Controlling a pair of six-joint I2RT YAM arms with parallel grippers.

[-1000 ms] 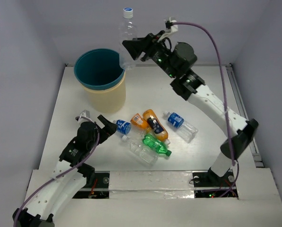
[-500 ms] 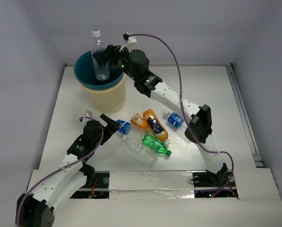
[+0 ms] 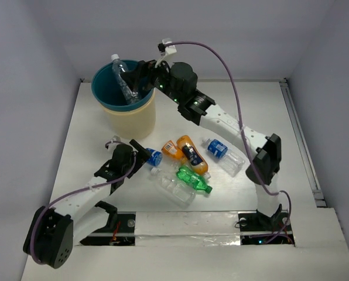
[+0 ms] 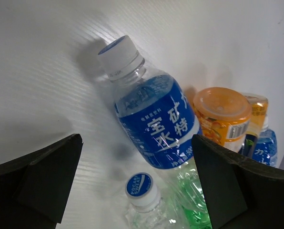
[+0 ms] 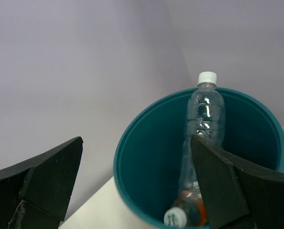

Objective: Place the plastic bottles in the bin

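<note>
Reaching across the white tabletop [image 3: 283, 105] in the top view, the right arm holds the right jaws over the right side of the mouth of the round cream-beige bin with a teal inside [image 3: 130, 124]. A tall clear plastic bottle with a white cap [image 3: 123, 82] leans inside it, its cap above the rim. The left jaws sit low beside a small clear bottle with a blue label [image 3: 153, 157]. Close by lie two orange bottles [image 3: 173, 150], a green bottle [image 3: 193, 178], an unlabelled clear bottle [image 3: 173, 187] and another blue-labelled bottle [image 3: 220, 151]. The left wrist view shows the left jaws spread wide and empty. The small clear bottle with a blue label [image 4: 154, 119] lies on the tabletop beyond them, an orange-capped bottle [image 4: 221, 113] just beside it. The right wrist view shows the right jaws apart, holding nothing. There the tall clear bottle [image 5: 204, 119] is propped against the bin's [image 5: 142, 162] teal wall, and an orange bottle with a white cap [image 5: 180, 217] lies at the bottom.
</note>
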